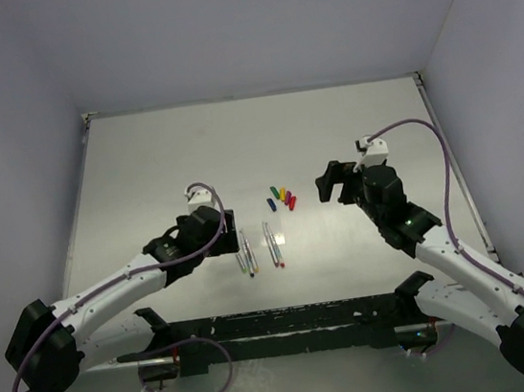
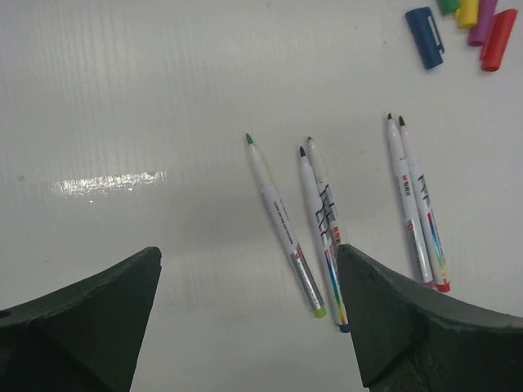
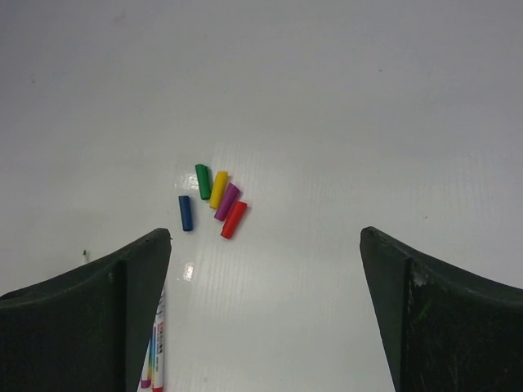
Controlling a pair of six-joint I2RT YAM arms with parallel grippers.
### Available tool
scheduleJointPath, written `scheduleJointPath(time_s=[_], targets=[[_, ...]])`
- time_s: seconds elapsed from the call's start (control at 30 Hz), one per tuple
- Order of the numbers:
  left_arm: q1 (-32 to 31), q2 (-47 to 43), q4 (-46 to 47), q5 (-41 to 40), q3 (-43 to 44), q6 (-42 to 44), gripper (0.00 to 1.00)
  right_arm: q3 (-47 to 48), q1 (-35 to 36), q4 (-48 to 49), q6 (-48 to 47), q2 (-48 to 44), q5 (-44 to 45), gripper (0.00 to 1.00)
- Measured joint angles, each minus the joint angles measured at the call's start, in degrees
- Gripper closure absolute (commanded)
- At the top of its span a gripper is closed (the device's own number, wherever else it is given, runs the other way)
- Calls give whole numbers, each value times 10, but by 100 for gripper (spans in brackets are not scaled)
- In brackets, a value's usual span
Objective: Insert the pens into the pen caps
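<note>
Several whitish pens (image 1: 257,249) lie side by side on the table between the arms. In the left wrist view, the green-ended pen (image 2: 283,227) and the blue-ended pen (image 2: 324,237) lie just inside the right finger (image 2: 409,327). Two more pens (image 2: 415,204) lie further right. My left gripper (image 2: 249,253) hangs open above them, holding nothing. The pen caps (image 1: 282,196) sit in a cluster beyond the pens: green (image 3: 203,181), yellow (image 3: 218,189), purple (image 3: 227,202), red (image 3: 234,220), blue (image 3: 186,213). My right gripper (image 3: 265,233) is open and empty, right of the caps.
The white table (image 1: 143,173) is enclosed by grey walls at the back and on both sides. A black rail (image 1: 288,323) runs along the near edge between the arm bases. Purple cables loop from both wrists.
</note>
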Motion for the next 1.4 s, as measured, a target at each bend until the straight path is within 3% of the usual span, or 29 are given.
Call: scheduleJointPath(time_s=[0.2,0.5,1.4], targets=[[0,52,-21,0,0,-40,26,0,0,-4,0,-5,8,0],[0,88,-11,3,0,-57,33,-11,0,-5,0,-24,15,2],[-2,193,21,15,30,-61,32,-18,0,-5,6,-33,16,5]])
